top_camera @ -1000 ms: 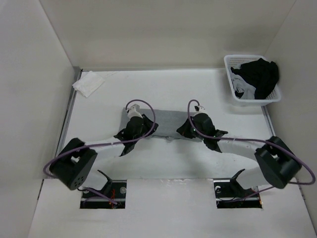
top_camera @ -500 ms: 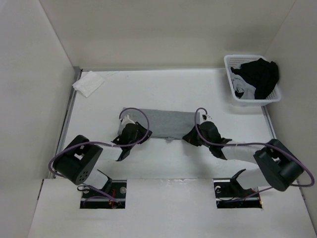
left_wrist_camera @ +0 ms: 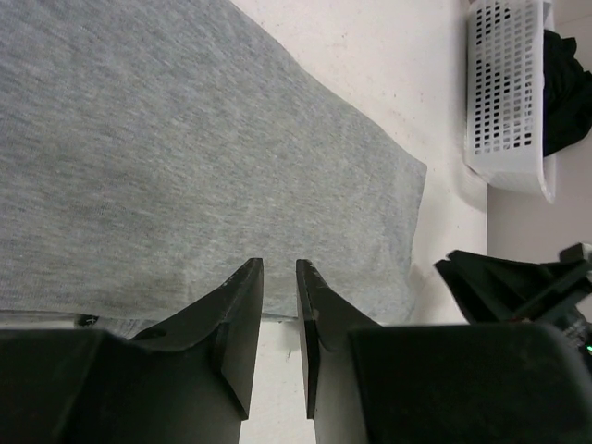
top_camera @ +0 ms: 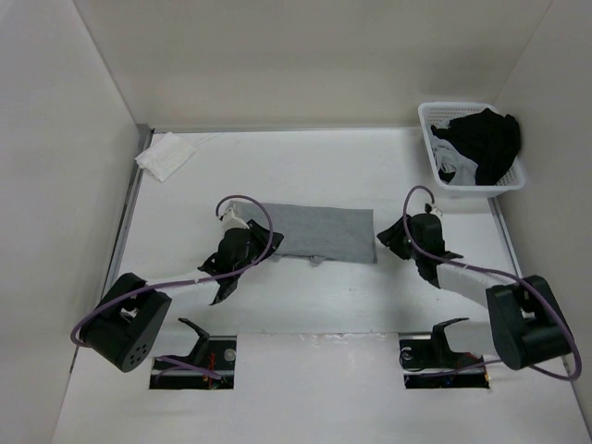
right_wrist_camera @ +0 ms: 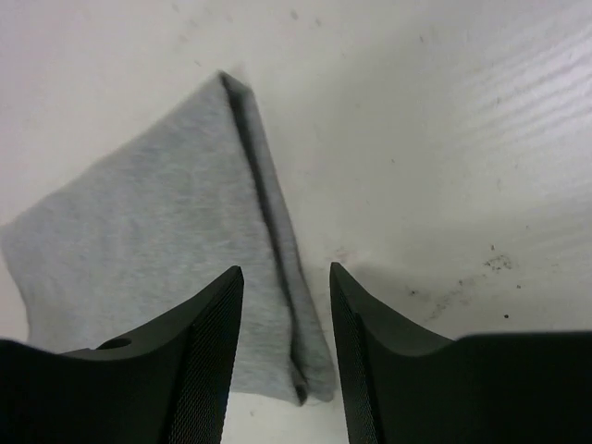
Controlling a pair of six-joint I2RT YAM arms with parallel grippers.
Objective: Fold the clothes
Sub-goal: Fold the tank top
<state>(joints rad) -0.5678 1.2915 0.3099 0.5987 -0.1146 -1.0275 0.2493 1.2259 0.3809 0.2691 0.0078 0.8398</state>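
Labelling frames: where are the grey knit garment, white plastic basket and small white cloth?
Grey knit garment (top_camera: 319,233), top view, fabric centre.
White plastic basket (top_camera: 429,139), top view, left rim.
Small white cloth (top_camera: 165,155), top view, centre.

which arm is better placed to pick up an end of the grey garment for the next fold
Left, probably. The left pincer sits right at the near-left edge of the grey garment, jaws slightly parted. The right pincer is open but stands off the right end, with a gap to the cloth.
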